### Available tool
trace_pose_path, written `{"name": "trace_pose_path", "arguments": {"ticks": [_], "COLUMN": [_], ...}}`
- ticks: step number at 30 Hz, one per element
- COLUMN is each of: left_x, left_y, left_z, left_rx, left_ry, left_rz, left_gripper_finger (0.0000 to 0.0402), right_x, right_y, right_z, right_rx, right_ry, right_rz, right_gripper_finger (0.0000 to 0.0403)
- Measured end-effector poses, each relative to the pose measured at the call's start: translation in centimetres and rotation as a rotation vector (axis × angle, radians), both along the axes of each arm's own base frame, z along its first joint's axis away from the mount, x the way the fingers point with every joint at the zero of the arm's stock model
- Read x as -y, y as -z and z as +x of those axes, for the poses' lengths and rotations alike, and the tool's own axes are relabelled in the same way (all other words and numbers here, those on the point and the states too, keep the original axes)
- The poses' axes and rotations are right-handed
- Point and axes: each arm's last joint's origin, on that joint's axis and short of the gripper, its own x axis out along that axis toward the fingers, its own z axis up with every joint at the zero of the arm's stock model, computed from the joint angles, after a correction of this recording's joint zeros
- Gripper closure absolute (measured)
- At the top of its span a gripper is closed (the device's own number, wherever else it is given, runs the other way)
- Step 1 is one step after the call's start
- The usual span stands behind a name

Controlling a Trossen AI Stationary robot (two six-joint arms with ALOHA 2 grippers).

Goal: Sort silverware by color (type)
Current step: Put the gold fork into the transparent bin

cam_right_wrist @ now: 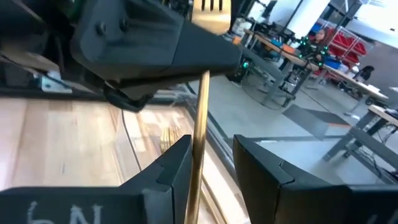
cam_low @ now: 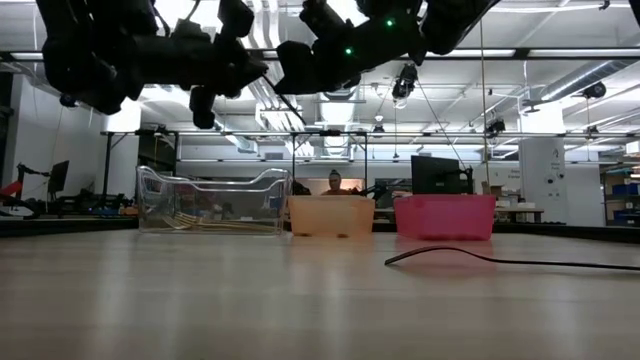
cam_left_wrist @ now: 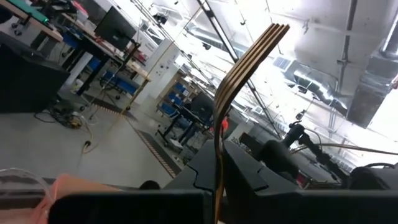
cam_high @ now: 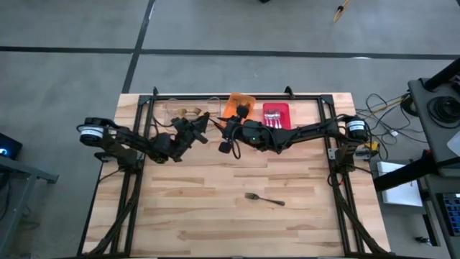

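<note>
A gold fork [cam_left_wrist: 219,124] is held in the air over the table's far middle, with my left gripper [cam_high: 203,133] shut on it. Its tines [cam_left_wrist: 273,34] stick out past the fingers. Its handle [cam_right_wrist: 200,118] runs down between the two fingers of my open right gripper [cam_right_wrist: 214,168], which faces the left gripper closely [cam_high: 227,140]. The handle lies next to one right finger [cam_right_wrist: 177,162] and apart from the other. A black fork [cam_high: 264,198] lies flat on the table toward the near side. My left gripper pinches the gold fork between its two shut fingers at the part just below the tines [cam_right_wrist: 203,76]. The fork is lifted clear of the table, with the tines on one side of the fingers and the handle on the other. My right gripper: I cannot tell whether the handle touches the finger beside it.
Three bins stand in a row at the far edge: a clear bin [cam_high: 188,109] with gold utensils, an orange bin [cam_high: 239,104] and a red bin [cam_high: 277,115] with silver forks. A dark metal frame [cam_high: 237,96] borders the table. Bare wood lies around the black fork.
</note>
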Motion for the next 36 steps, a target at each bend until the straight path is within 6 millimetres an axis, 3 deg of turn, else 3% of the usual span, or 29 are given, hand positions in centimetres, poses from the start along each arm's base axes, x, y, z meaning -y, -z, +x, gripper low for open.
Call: {"name": "trace_pose_path", "arguments": {"ticks": [12,36], "left_x": [0.1,0.1], "left_y": [-1.3,-0.9], "left_z": [1.3,1.4], "left_rx": [0.016,-0.069], "left_ry": [0.036,0.005], "left_rz": [0.054,0.093], "left_gripper_finger": [0.0401,0.0401], "right_x": [0.0,0.0], "right_y": [0.1,0.3], "right_z": [0.0,-0.1], "right_rx": [-0.014,-0.031], "right_ry": [0.001,0.002], "right_rz": [-0.003,-0.005], "right_gripper_finger": [0.0294,0.0300]}}
